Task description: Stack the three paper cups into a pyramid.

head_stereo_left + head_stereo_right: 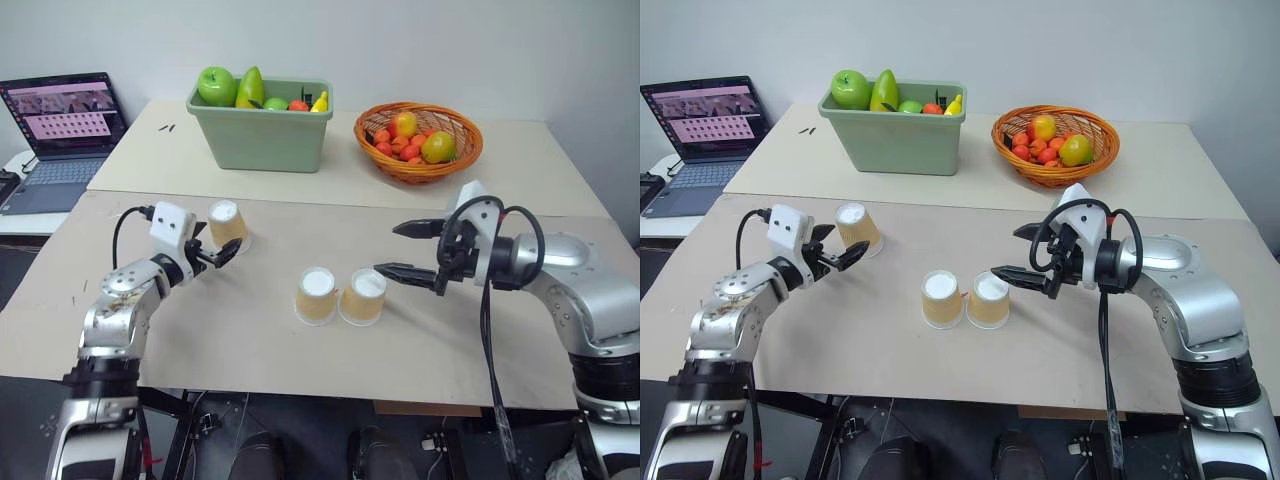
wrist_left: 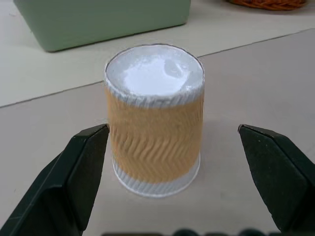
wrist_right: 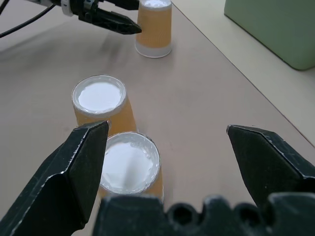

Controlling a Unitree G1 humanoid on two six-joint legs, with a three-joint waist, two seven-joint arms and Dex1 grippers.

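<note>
Your left pincer stands wide open with nothing held, one upside-down paper cup between its fingers, neither visibly touching it. Your right pincer is just as wide and empty, hanging above the tabletop. Just beyond its lower fingertip sit the other two cups, touching side by side, bases up.

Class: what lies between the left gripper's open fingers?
In the left wrist view, one upside-down paper cup stands between the left gripper's open fingers, untouched.
</note>
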